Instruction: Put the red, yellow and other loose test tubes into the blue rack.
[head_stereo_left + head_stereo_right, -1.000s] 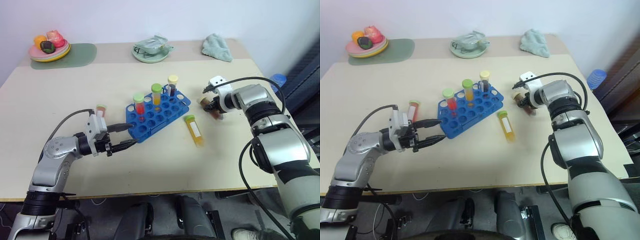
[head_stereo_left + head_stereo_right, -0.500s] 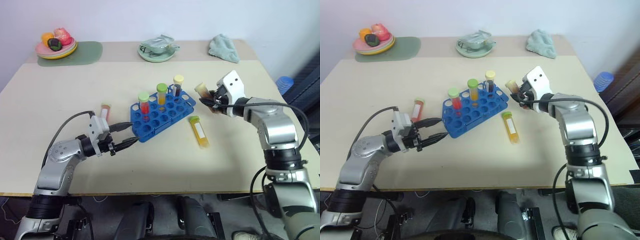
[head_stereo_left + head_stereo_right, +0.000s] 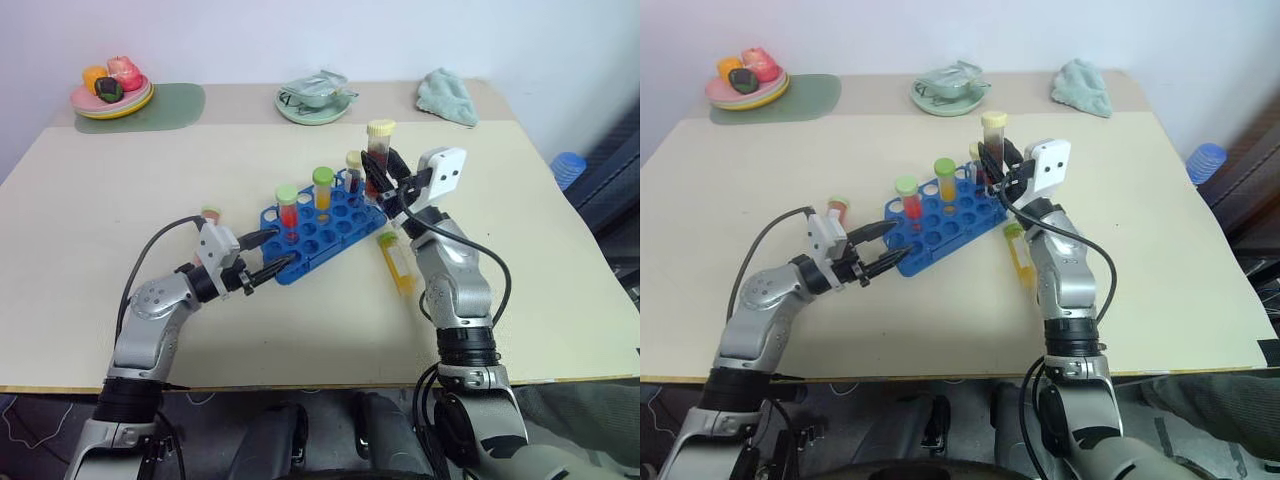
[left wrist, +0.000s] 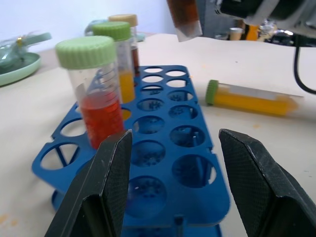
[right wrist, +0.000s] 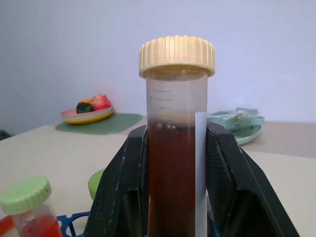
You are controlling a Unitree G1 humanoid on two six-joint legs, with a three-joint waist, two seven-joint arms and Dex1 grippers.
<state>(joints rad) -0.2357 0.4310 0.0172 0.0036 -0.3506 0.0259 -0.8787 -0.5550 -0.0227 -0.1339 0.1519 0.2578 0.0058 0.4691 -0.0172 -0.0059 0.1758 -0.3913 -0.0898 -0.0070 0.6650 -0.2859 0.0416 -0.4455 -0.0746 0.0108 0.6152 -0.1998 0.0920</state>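
Beige tabletop [image 3: 120,200] against a pale wall forms the setting. Near its middle the blue rack [image 3: 310,235] is stood at a slant, with three capped tubes upright in its far holes: a red tube with green cap [image 3: 288,208], a yellow-orange tube with green cap [image 3: 321,190] and a darker tube with cream cap [image 3: 354,172]. A dark brown tube with cream cap [image 3: 376,152] is held upright above the rack's far right end, pinched between the fingers of the right gripper [image 3: 386,172], which are pressed against its sides. Just beside the rack on its right, a yellow tube with green cap and white label [image 3: 396,262] is lain on the table. A pinkish-red tube [image 3: 836,210] is seen lying left of the rack, partly hidden behind the left gripper [image 3: 270,252], whose fingers are spread apart at the rack's near left corner, with nothing between them. Farther back are set a plate of toy fruit [image 3: 112,88] on a green mat [image 3: 170,105], a pale green dish [image 3: 314,100] and a crumpled teal cloth [image 3: 447,96].
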